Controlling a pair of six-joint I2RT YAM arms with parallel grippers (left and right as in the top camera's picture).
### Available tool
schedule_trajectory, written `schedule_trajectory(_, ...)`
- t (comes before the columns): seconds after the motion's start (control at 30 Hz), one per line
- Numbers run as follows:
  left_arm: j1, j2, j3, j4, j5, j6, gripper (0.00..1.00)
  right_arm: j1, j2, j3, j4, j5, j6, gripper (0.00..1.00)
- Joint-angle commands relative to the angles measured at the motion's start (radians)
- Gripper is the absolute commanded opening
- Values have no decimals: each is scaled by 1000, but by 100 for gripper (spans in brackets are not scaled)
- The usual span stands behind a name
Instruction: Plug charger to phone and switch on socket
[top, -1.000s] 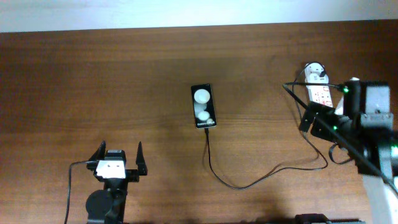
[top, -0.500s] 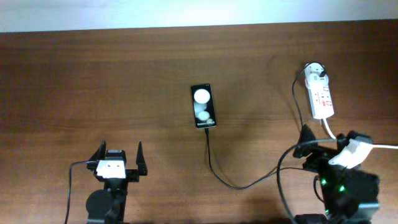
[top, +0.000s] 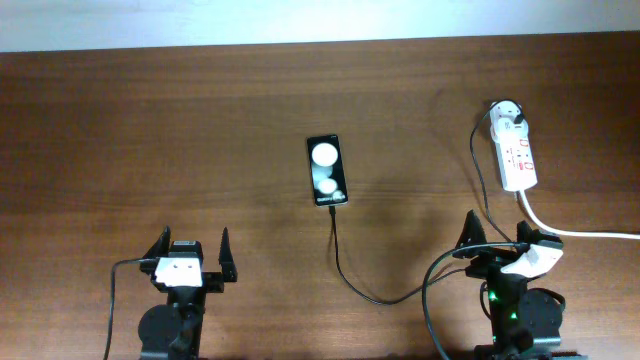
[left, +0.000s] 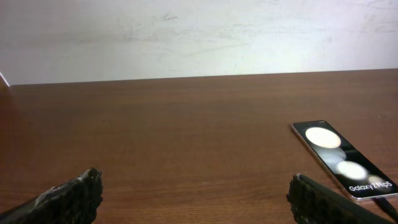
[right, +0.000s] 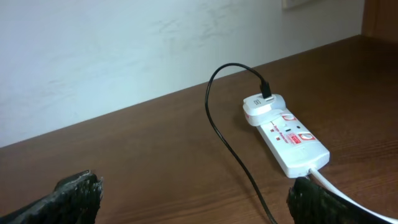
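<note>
The black phone (top: 327, 170) lies flat mid-table, also at the right of the left wrist view (left: 343, 159). The charger's thin black cable (top: 345, 275) runs from the phone's near end, loops past my right gripper and rises to the white adapter (top: 506, 112) (right: 261, 107), which sits in the far end of the white socket strip (top: 518, 158) (right: 292, 142). The cable (right: 229, 140) crosses the right wrist view. My left gripper (top: 193, 240) (left: 196, 190) stands open at the front left, nothing between its fingers. My right gripper (top: 497, 238) (right: 196, 193) is open in front of the socket, apart from it.
A thick white cord (top: 575, 230) (right: 329, 186) leaves the socket's near end and runs off to the right. A pale wall stands behind the table's far edge (left: 199, 78). Bare brown wood lies between the two arms.
My right arm has drawn back from the socket to the table's front right, its open gripper now facing the strip. The left arm, phone and cable have not moved.
</note>
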Motion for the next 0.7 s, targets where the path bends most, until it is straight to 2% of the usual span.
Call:
schedule_trajectory(0.0,3,-4,-7,3,11,15,99,15,-13,-43,11,-6,-10,99)
schedule_trajectory(0.17,3,-4,-7,3,11,15,99,21,-13,-47,27,14,-43,99)
schedule_trajectory(0.27,3,-4,-7,3,11,15,99,21,-13,-82,114,22,-63,99)
schedule_trajectory(0.37,3,-4,-7,3,11,15,99,27,-13,-92,130,23,-70,99)
schedule_trajectory(0.53,3,-4,-7,3,11,15,99,29,-13,-92,127,21,-142,99)
schedule_trajectory(0.67,3,-4,-7,3,11,15,99,29,-13,-92,126,-1,-271,99)
